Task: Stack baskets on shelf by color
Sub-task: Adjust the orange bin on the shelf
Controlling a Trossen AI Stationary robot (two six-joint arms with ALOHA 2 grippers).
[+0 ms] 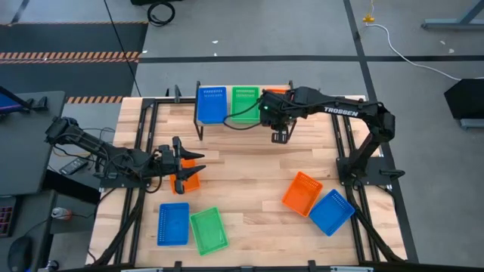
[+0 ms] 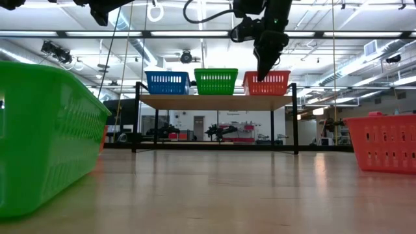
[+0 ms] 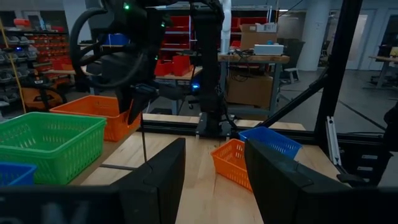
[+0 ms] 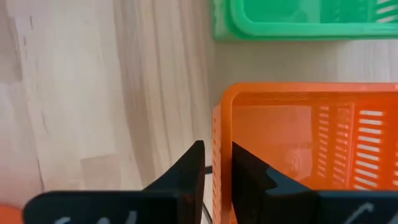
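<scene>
— What am I working over, and what is lying around me?

— A wooden tabletop [image 1: 249,166] is spreading under you. On the grey floor [image 1: 265,45] a white cable [image 1: 401,47] is trailing at one o'clock, a black cable coil [image 1: 160,10] is lying at eleven, and striped tape [image 1: 68,55] is running at ten.

— I am also seeing red bins [image 3: 177,65] sitting at twelve o'clock in the room.

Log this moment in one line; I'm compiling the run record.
shelf: blue, green, orange baskets | right gripper: at orange basket wall, nearly closed | left gripper: open, empty
</scene>
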